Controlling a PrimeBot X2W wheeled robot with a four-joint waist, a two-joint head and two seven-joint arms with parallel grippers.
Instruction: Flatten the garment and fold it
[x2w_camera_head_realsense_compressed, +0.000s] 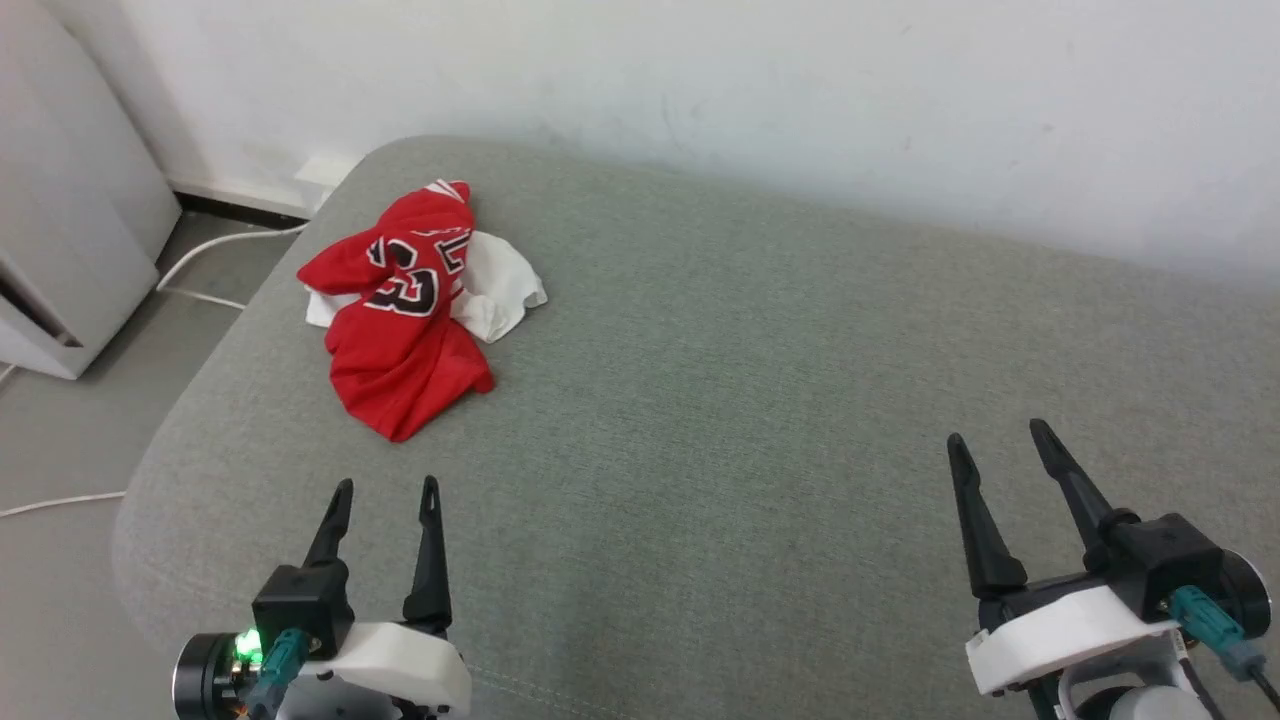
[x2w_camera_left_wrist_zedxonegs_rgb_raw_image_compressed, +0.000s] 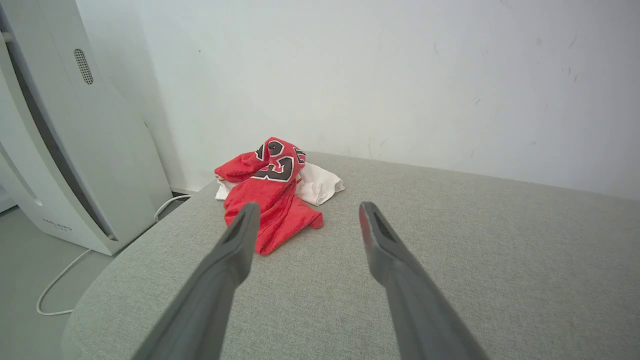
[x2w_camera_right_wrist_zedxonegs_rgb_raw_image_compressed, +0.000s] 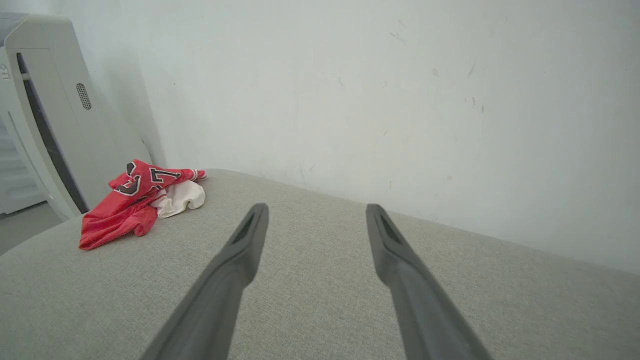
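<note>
In the head view the left gripper (x2w_camera_head_realsense_compressed: 388, 482), lower left, and the right gripper (x2w_camera_head_realsense_compressed: 997, 431), lower right, are seen with fingers spread wide, nothing held. Beyond them, on the grey upholstered cushion (x2w_camera_head_realsense_compressed: 750, 400), the red T-shirt (x2w_camera_head_realsense_compressed: 400, 330) is left crumpled at upper left, well apart from both. Flattening is judged not begun; a reach to the heap's edges is called for.

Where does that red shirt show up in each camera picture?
Head view: the garment lies crumpled at upper left on the cushion.
Left wrist view: garment left of centre, mid height.
Right wrist view: garment far left, mid height.
Shared landmark: the white appliance left of it.
</note>
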